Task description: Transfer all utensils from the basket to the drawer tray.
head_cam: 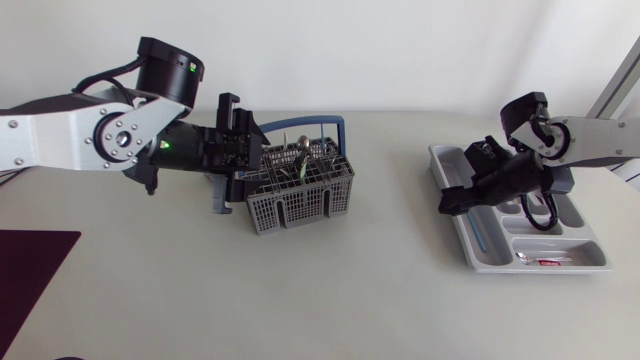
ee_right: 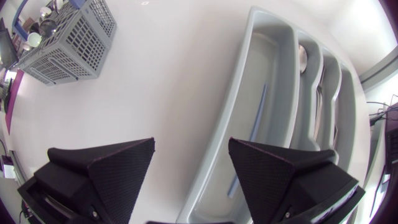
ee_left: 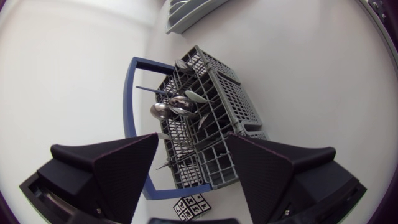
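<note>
The basket (head_cam: 300, 190) has a clump of spoons (ee_left: 173, 111) and other utensils standing in the cells by its blue handle (ee_left: 129, 93). Left gripper (ee_left: 193, 143) hangs right above the basket, fingers wide apart, nothing in them. The drawer tray (head_cam: 455, 215) sits well apart from the basket, on the side away from my left arm, with a few pieces already in it. Right gripper (ee_right: 191, 146) hovers over the tray edge facing the basket, also spread open and empty. My worry is that those spoons look tangled. A grab could pinch two at once, or a finger could snag the grid and tip the whole basket.
</note>
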{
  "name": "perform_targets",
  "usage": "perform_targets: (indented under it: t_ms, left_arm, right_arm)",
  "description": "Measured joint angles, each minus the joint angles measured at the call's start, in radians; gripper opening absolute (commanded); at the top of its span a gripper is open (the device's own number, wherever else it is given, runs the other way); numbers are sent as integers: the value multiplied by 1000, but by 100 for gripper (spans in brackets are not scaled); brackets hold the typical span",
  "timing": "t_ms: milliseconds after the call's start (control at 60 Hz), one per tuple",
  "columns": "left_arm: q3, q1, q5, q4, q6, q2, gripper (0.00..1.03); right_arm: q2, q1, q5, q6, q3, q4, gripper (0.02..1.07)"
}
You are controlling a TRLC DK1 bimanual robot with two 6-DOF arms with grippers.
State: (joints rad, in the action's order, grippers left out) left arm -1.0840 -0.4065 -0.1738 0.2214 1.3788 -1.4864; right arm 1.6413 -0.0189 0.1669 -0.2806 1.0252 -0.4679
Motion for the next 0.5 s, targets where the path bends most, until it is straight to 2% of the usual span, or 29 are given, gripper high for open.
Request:
perform_targets:
  t_ms: [133,317,417,500]
  left_arm:
    - [-26,0,0,-3,50,-50,66]
    - [-90,0,0,-3,99,-127,55]
    - [-128,0,0,-3,115,-175,55]
    - [-156,-2,0,-3,119,-213,48]
  right_arm:
    - [-34,59,-27,0,-4,2,92]
    - [-71,112,-42,0,-22,4,92]
    - [-71,116,-45,0,-27,7,92]
    - [-71,116,-46,0,-28,19,92]
